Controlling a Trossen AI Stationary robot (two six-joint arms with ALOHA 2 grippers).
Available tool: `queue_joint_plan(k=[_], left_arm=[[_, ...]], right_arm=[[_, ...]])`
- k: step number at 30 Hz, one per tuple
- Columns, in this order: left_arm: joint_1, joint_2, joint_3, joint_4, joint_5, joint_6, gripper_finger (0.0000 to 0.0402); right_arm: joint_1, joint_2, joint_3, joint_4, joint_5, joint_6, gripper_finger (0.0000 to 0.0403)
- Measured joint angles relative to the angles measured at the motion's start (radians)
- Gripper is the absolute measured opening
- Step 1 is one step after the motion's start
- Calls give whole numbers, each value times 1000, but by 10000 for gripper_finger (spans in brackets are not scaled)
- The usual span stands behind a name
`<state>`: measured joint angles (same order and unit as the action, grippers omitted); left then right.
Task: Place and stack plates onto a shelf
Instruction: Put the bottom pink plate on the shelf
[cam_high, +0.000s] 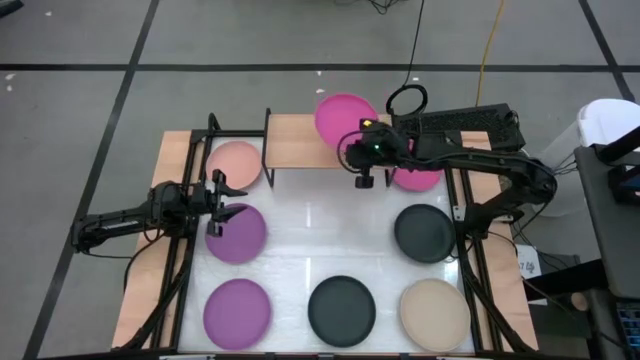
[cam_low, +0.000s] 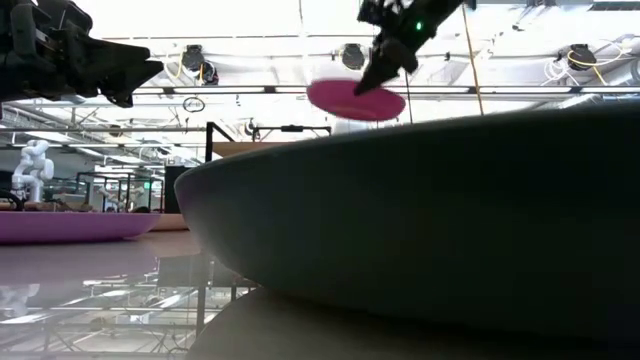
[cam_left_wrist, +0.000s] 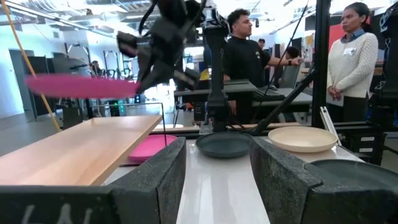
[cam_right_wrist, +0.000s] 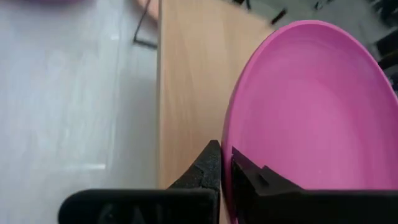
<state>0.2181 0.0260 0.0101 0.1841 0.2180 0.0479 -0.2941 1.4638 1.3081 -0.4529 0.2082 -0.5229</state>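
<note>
The magenta plate (cam_high: 345, 117) is pinched by its rim in my right gripper (cam_right_wrist: 222, 163), fingers shut on the edge, and I hold it level in the air over the right half of the shelf (cam_high: 300, 142). The wood top beneath it is bare, so by my reckoning nothing has been stacked yet. My left gripper (cam_high: 217, 195) hovers with fingers apart at the left side of the table, over the purple plate (cam_high: 237, 234). Left to move: the pale pink plate (cam_high: 236, 162) just left of the shelf, a second magenta one (cam_high: 417, 178) partly under my right arm, another purple (cam_high: 237, 309), two dark ones (cam_high: 424, 232) (cam_high: 341, 309) and the beige (cam_high: 434, 313) (seven on the table, I judge).
</note>
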Motion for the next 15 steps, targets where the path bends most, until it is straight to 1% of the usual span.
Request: queue_joint_plan(k=[5, 12, 15], left_arm=[[0, 0, 0, 0, 0, 0, 184], [0, 0, 0, 0, 0, 0, 184], [0, 0, 0, 0, 0, 0, 184]], right_arm=[[-15, 39, -43, 16, 1, 10, 1], [-22, 33, -148, 87, 6, 9, 9], [-21, 32, -177, 106, 60, 8, 9]])
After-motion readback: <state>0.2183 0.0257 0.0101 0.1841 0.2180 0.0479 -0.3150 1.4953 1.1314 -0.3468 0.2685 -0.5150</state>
